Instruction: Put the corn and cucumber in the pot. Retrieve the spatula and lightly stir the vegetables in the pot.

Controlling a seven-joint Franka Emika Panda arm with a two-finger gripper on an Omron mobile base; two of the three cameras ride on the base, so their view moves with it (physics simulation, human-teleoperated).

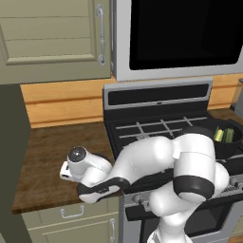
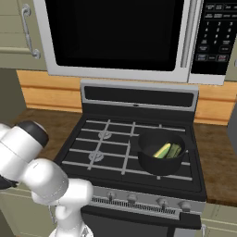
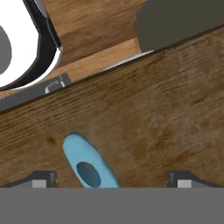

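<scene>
The black pot [image 2: 143, 159] stands on the stove's front right burner, also seen at the pot's rim [image 1: 236, 146] in the left base view. Inside it lie the yellow corn [image 2: 162, 150] and the dark green cucumber [image 2: 174, 151], side by side; the corn [image 1: 219, 135] and cucumber [image 1: 228, 135] also show from the left. The light-blue spatula [image 3: 87, 164] lies flat on the wooden counter [image 3: 166, 113], its end with a hole showing. My gripper [image 3: 113, 181] hangs open just over it, with the fingertips wide on either side and the spatula nearer the left one.
The arm folds low over the wooden counter [image 1: 52, 147] left of the stove [image 2: 111, 139]. The counter's front edge and a drawer handle [image 3: 52, 85] show beyond the spatula. A microwave [image 2: 115, 37] hangs above the stove, with a cabinet [image 1: 52, 38] to its left.
</scene>
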